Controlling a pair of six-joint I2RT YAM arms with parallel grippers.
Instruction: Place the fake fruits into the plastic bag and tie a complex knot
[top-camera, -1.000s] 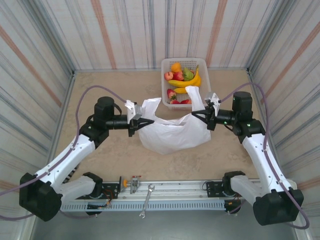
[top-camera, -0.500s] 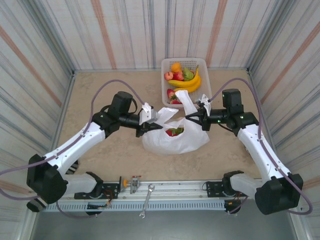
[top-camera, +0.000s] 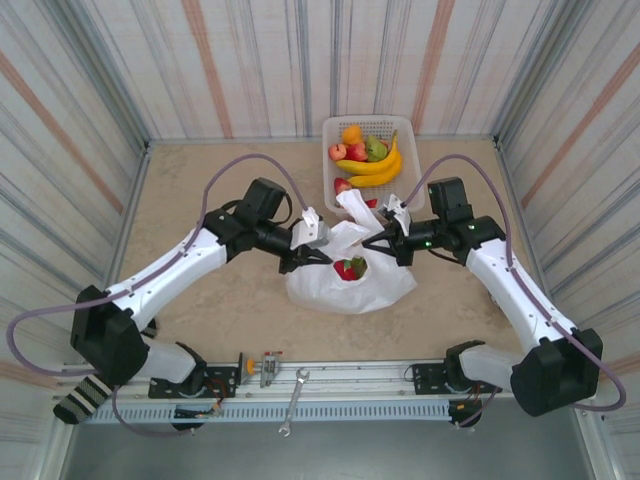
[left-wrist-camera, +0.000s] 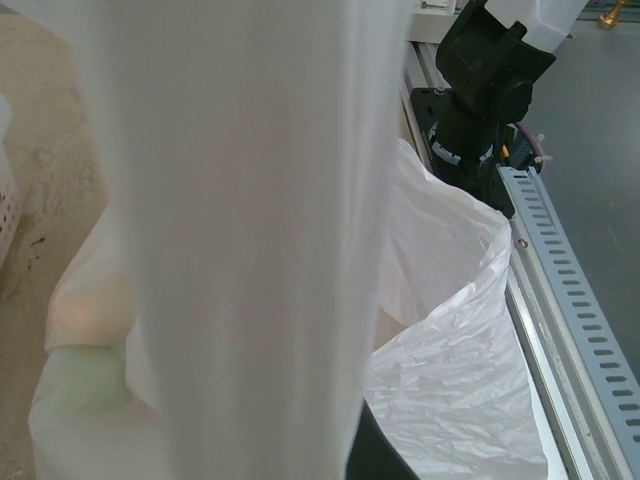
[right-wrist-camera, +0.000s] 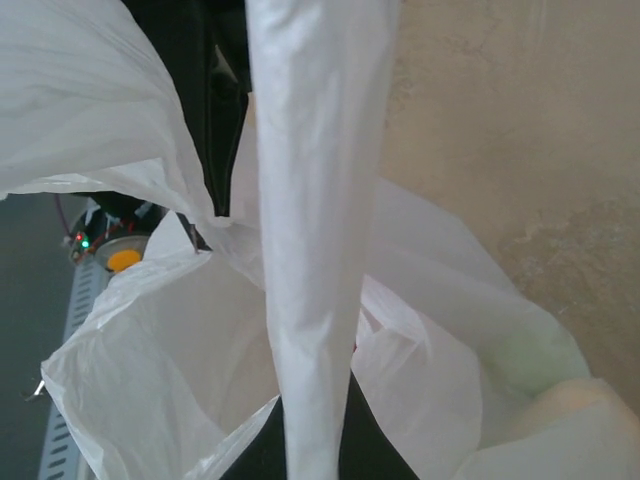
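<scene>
Basket (top-camera: 368, 119) is sitting at the table's (top-camera: 190, 175) far edge, against the striped wall (top-camera: 250, 60); a wrench (top-camera: 294, 401) is lying tilted across the slotted rail (top-camera: 360, 410) up front.

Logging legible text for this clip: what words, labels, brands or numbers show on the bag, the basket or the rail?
No text can be read in any view.
The plastic bag is plain white.
The basket shows no label.
The rail shows no lettering at this size.
</scene>
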